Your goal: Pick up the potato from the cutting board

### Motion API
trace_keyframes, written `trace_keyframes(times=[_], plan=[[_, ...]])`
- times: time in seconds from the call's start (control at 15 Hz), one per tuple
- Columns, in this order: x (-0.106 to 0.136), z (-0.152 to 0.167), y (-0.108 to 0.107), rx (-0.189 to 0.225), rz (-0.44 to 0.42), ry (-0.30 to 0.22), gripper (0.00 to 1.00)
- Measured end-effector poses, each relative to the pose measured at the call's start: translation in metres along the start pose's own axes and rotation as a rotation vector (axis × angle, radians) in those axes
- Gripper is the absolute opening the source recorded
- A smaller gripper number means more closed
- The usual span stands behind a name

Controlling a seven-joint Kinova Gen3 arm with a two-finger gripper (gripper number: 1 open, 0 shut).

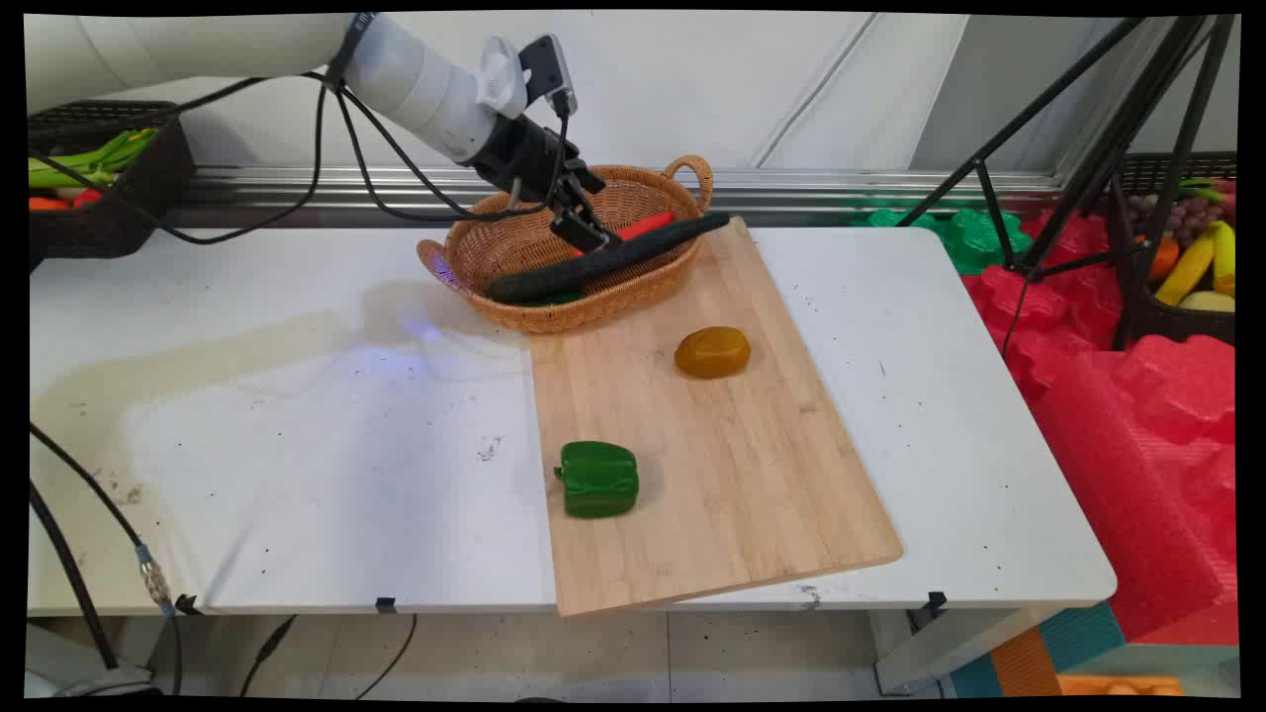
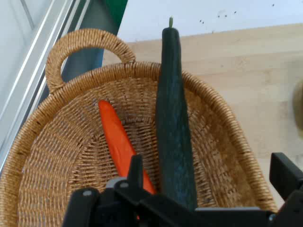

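We see even, bright, diffuse light in the main view. The white table [image 1: 297, 445] carries faint sheen patches at its left and centre. Soft, short shadows sit just beside the green pepper [image 1: 597, 479] and the basket [image 1: 569, 247]. Frame edges bow slightly. In the hand view the cucumber [image 2: 174, 127] is sharp; the linkage at the bottom is soft.

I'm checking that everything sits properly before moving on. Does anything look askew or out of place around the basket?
Yes: the cucumber is too long for the wicker basket. It lies slanted across it, its stem end poking over the rim above the cutting board. The carrot lies fully inside. The gripper hangs open above them.
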Motion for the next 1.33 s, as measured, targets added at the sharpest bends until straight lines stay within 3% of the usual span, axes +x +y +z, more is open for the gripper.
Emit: trace_keyframes(times=[0.2, 0.67, 1.33], plan=[[0.009, -0.015, 0.019, 0.005, -0.009, -0.003, 1.0], [0.036, -0.022, 0.075, -0.034, -0.03, -0.013, 1.0], [0.073, 0.024, 0.127, -0.058, -0.055, -0.096, 1.0]])
